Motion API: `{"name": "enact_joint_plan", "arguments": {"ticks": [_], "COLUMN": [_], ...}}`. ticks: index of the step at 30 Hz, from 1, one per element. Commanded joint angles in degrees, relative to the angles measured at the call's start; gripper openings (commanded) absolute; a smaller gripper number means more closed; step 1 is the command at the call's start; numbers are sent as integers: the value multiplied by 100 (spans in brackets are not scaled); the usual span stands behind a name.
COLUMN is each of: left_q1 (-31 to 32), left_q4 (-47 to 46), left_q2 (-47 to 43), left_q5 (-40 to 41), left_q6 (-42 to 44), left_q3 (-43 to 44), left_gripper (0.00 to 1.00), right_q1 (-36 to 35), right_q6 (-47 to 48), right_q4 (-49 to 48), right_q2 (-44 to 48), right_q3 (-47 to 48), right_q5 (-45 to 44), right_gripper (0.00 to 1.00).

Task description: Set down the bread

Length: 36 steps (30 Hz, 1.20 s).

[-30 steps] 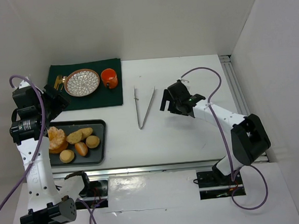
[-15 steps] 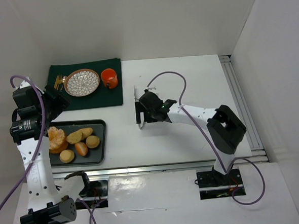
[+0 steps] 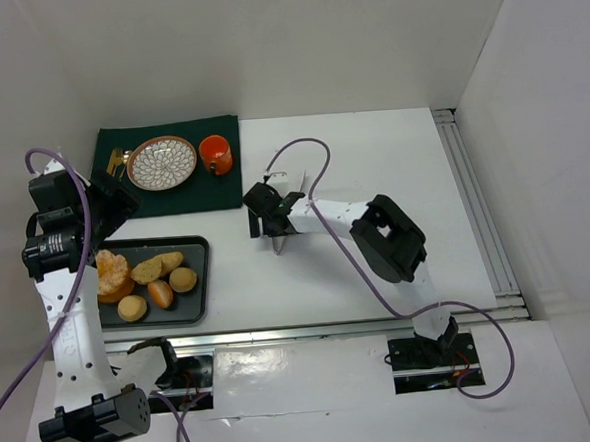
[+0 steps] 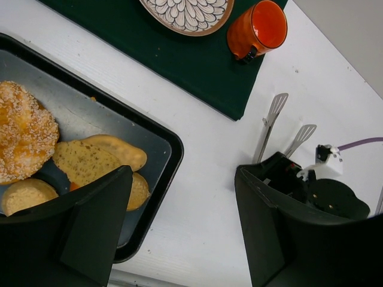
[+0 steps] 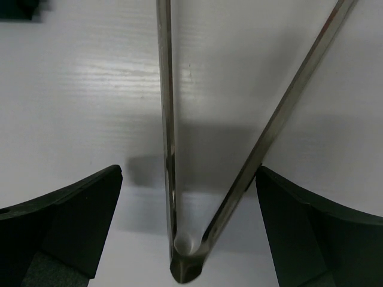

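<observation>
Several bread rolls (image 3: 159, 267) lie in a dark tray (image 3: 199, 249) at the near left, next to a large seeded bun (image 3: 111, 274). In the left wrist view the rolls (image 4: 90, 158) sit at the left in the tray (image 4: 170, 149). Metal tongs (image 3: 277, 244) lie on the white table. My right gripper (image 3: 268, 213) is low over them. It is open, and its fingers (image 5: 66, 221) straddle the tongs (image 5: 169, 119) near their hinge without closing on them. My left gripper (image 3: 109, 205) hangs open and empty above the tray's far edge; in its own view (image 4: 182, 239) its left finger is over the tray and its right one over the table.
A patterned plate (image 3: 161, 162) and an orange cup (image 3: 216, 154) stand on a dark green mat (image 3: 223, 190) at the back left. Gold cutlery (image 3: 116, 162) lies left of the plate. A rail (image 3: 468, 190) runs along the table's right side.
My right arm has swung left across the table and come down over the tongs, its fingers now on either side of them. The left arm has barely moved.
</observation>
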<state>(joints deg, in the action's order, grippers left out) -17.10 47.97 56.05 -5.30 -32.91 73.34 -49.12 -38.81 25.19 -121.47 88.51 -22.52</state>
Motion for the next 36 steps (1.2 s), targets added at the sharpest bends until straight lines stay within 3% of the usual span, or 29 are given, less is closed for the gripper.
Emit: {"name": "enact_joint_plan", "arguments": {"ticks": [1, 8, 11, 12, 16, 18, 26, 33, 36], "left_q1": [-30, -30, -30, -30, -30, -30, -30, -30, -30], "left_q4": [-217, -217, -217, -217, -217, -217, -165, -165, -165], "left_q2": [54, 108, 108, 108, 108, 108, 160, 160, 160], "left_q5": [-129, -181, -182, -182, -182, -182, -340, -340, -489], "left_q6": [153, 153, 153, 153, 153, 153, 153, 100, 47], "left_q3": [-22, -22, -22, -22, -22, -22, 181, 172, 120], "left_gripper": [82, 81, 81, 81, 81, 81, 81, 81, 81], "right_q1": [26, 298, 360, 360, 360, 360, 412, 307, -44], "right_q6": [-215, -207, -101, -101, -40, 22, 821, 1700, 1754], "right_q4": [495, 101, -137, -137, -286, -418, -418, 362, 933], "right_q2": [-298, -605, -659, -659, -133, 305, 1731, 2830, 3085], "right_q3": [605, 685, 685, 685, 475, 194, -562, -958, -722], "right_q5": [-718, -780, -710, -649, -516, -333, 652, 2653, 2832], "right_gripper": [100, 95, 76, 63, 36, 29, 25, 25, 25]}}
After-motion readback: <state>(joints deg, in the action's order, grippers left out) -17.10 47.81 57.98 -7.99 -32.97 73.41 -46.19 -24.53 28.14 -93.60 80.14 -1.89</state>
